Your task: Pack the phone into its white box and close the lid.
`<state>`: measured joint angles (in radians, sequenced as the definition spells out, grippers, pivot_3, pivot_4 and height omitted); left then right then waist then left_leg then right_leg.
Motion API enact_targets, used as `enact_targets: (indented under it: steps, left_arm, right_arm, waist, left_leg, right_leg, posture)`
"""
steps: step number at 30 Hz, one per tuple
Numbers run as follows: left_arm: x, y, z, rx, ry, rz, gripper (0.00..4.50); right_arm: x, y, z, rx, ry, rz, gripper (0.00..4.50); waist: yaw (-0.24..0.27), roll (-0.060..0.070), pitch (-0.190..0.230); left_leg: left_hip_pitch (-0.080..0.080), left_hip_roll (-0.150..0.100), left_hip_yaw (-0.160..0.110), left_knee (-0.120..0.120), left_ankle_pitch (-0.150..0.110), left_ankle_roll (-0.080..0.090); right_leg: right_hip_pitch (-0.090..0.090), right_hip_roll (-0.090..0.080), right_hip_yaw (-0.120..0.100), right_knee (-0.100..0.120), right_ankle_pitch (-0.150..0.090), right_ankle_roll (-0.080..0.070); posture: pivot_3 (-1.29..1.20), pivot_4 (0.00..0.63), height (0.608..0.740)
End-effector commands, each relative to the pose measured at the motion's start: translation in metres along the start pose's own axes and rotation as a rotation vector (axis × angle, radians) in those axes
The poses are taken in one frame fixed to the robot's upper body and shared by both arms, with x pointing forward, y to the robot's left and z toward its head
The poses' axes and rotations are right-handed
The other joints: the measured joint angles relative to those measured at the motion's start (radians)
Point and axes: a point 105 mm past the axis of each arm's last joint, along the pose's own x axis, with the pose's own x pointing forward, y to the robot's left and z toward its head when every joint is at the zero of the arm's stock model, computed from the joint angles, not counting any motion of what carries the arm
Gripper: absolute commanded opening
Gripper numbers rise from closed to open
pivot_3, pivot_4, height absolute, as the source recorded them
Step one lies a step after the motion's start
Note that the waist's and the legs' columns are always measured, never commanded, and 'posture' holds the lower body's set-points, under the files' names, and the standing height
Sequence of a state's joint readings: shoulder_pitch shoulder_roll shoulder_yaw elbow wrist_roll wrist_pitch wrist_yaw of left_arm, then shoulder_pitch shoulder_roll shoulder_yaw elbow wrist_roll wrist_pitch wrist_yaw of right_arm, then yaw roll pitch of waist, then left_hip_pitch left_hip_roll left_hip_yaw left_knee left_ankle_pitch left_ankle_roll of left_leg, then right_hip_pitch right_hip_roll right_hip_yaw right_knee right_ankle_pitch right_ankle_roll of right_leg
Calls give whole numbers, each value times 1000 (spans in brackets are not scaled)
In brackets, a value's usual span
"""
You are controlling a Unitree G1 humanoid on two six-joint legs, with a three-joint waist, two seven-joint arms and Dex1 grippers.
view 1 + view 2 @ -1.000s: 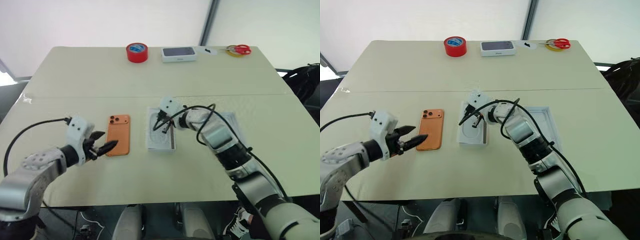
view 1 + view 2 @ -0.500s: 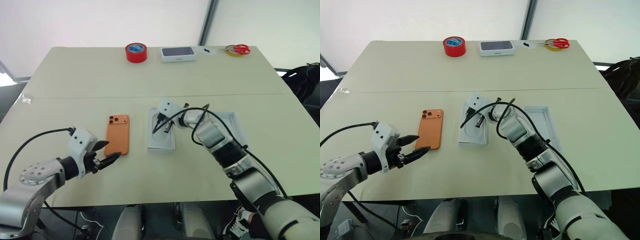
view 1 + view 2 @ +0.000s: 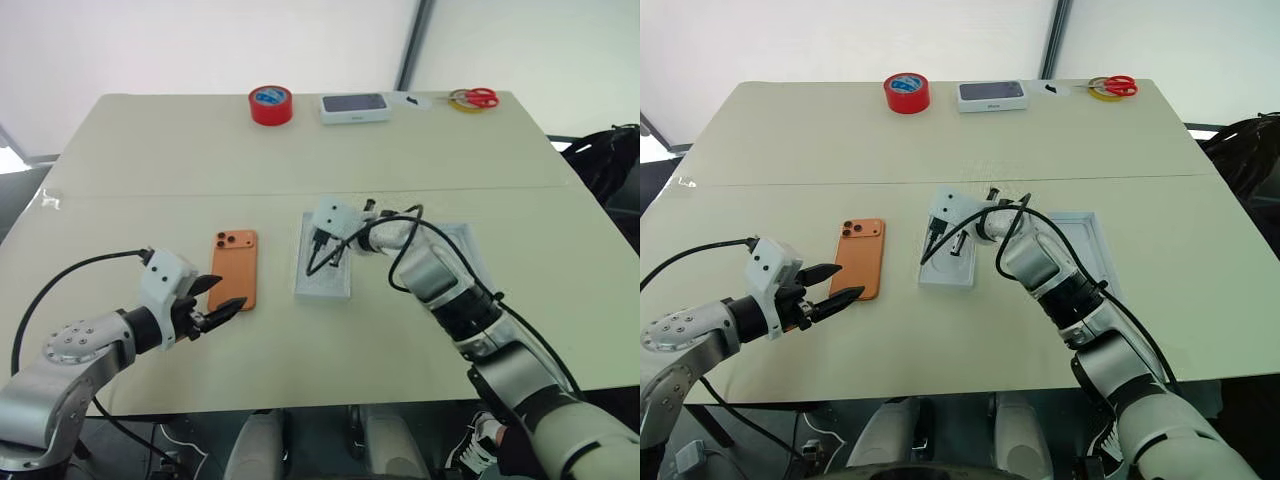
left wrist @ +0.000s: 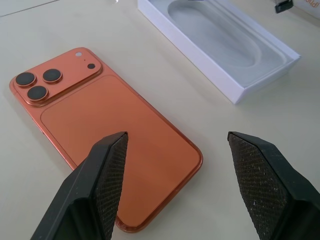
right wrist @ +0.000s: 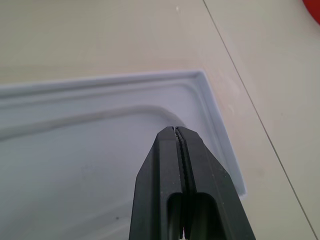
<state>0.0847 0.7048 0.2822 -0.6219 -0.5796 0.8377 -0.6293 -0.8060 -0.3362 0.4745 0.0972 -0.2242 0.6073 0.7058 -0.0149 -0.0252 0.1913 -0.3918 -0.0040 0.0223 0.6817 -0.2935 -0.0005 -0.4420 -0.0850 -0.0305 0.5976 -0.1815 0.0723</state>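
1. The phone (image 3: 235, 270) lies flat on the worktop (image 3: 300, 150), back up, in the half toward the near edge and left of the middle, with its lenses toward the far edge. The left end effector (image 3: 226, 295) hovers spread open just at the phone's near end. The phone is thin and flat on the surface, so I think the fingers can slide over it and push it away instead of lifting it.
2. If the grip takes only one corner, the phone can tilt and fall out on the way to the box.
3. The right end effector (image 5: 176, 129) is clenched on nothing, directly over the white tray with an oval recess (image 3: 325, 285), which lies just right of the phone near the worktop's middle. I cannot tell whether this tray is the box with an insert in it. If the arm rests there, it blocks the place where the phone must go, and the two arms can collide.
4. A second shallow white tray (image 3: 462, 240) lies partly under the right arm (probably the lid). The arm or its cable can drag it toward the right edge.
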Motion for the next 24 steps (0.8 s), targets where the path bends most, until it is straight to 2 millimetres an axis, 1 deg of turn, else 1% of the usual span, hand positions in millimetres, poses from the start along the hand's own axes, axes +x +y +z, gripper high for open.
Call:
enact_targets:
  steps: [1,4,9,11,17,20,24]
  left_arm:
    - [-4,2,4,9,-20,16,3356]
    - [-5,4,4,6,-20,22,3356]
    - [-8,8,3,-3,-23,41,3356]
    - [-8,10,4,-6,-25,46,3356]
    - [-11,12,3,-13,-26,58,3356]
    - [-12,12,3,-22,-26,64,3356]
    - [-16,17,2,-48,-30,97,3356]
  right_arm:
    - [-13,11,11,-17,-56,70,19]
    - [-19,25,8,-43,-52,141,19]
    - [-26,48,-4,-114,-28,251,19]
    - [-30,57,-7,-118,-24,298,19]
    - [-42,72,-11,-151,-36,411,19]
    - [-43,69,-9,-163,-47,403,19]
    - [-36,44,6,-113,-89,286,19]
  waist:
    - [2,0,0]
    - [3,0,0]
    - [1,0,0]
    - [1,0,0]
    - [4,0,0]
    - [3,0,0]
    - [2,0,0]
  left_leg:
    - [0,0,0,0,0,0]
    - [0,0,0,0,0,0]
    - [0,0,0,0,0,0]
    - [0,1,0,0,0,0]
    - [0,1,0,0,0,0]
    - [0,1,0,0,0,0]
    - [0,1,0,0,0,0]
  right_leg:
    - [0,0,0,0,0,0]
    - [0,0,0,0,0,0]
    - [0,0,0,0,0,0]
    - [0,1,0,-1,0,0]
    - [0,1,0,-1,-1,0]
    - [0,1,0,-1,-1,0]
    - [0,1,0,-1,-1,0]
  posture:
    - [0,150,732]
    - [0,150,732]
    - [0,150,732]
    - [0,150,732]
    - [0,150,732]
    - [0,150,732]
    - [0,150,732]
